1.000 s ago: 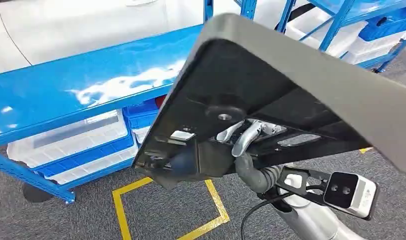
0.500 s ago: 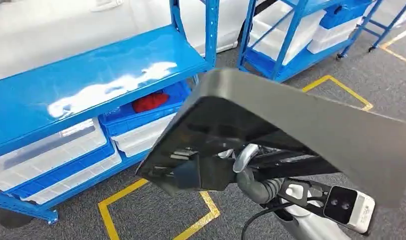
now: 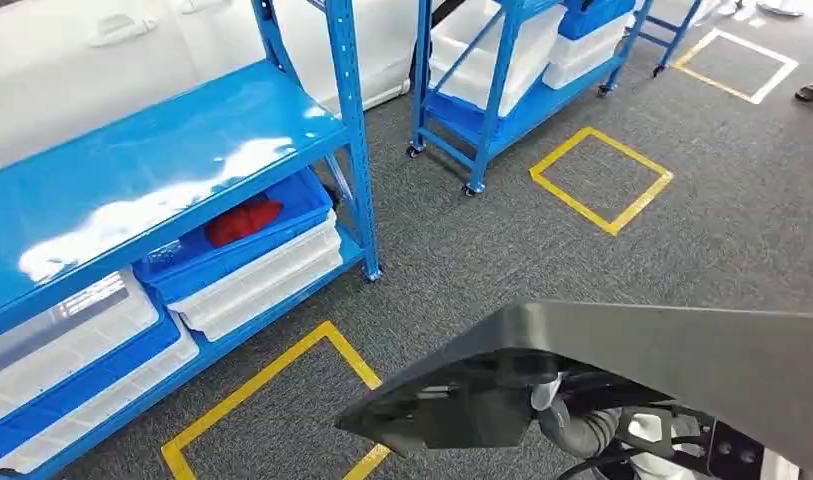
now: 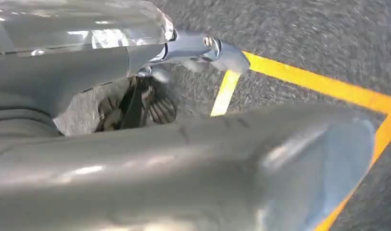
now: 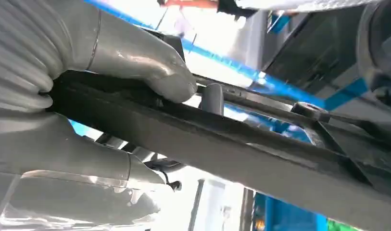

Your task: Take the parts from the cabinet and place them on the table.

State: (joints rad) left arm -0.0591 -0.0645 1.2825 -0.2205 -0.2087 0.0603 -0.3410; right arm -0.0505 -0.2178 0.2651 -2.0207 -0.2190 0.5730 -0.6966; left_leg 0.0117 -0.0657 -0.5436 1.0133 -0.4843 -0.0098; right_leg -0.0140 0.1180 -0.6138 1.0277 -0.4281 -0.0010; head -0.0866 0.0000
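A large dark grey panel part [image 3: 682, 360] with a black ribbed underside fills the lower right of the head view. My right hand [image 3: 570, 422] is under it, gripping its frame. In the right wrist view my right hand [image 5: 87, 101] clamps a dark bar of the part [image 5: 260, 149] between the thumb and the fingers. My left hand [image 4: 183, 159] hangs over grey carpet with yellow tape; its thumb and one silver finger [image 4: 203, 48] are stretched out with nothing between them.
The blue cabinet shelf [image 3: 152, 170] stands at the left, with a blue bin holding a red item [image 3: 237, 222] and white bins [image 3: 257, 280] below. A second blue cart [image 3: 502, 80] stands farther back. Yellow tape squares [image 3: 602, 180] mark the grey carpet.
The whole picture has shifted: the camera has turned away from the cabinet, which now lies further left. The held panel sits much lower in the picture than before.
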